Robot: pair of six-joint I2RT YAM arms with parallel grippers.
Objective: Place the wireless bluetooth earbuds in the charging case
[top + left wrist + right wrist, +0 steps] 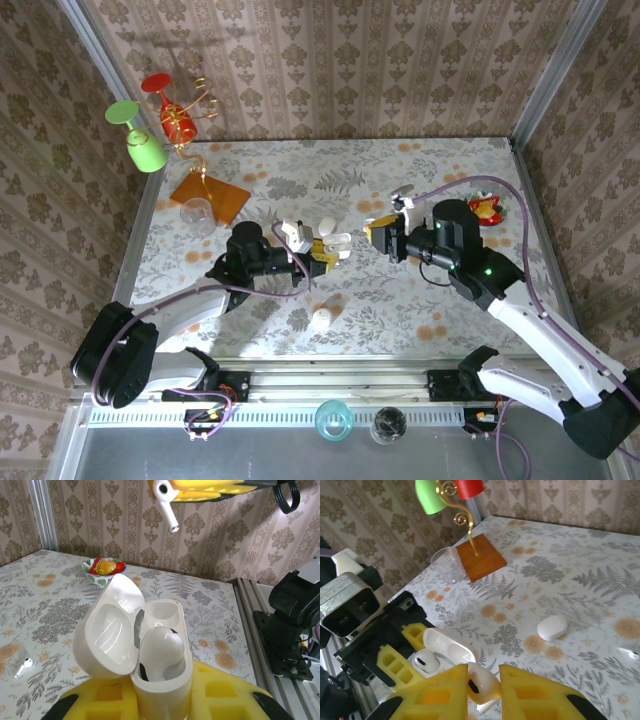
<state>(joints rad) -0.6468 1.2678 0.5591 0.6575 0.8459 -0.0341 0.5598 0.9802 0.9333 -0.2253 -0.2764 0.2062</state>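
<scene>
Right claw (385,236) grips an earbud (166,502) close to the open case (162,692) held by the left claw (322,254).
The left claw is clamped on the case, bottom centre of its wrist frame, with a second earbud (160,647) seated inside. The gripped earbud hangs at the top edge, clear of the case. A loose earbud (22,666) lies lower left on the counter (50,610).

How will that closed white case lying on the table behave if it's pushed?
The closed white case lies flat and low, so it likely slides or spins rather than tips. Its smooth rounded shell may slip out when squeezed.
</scene>
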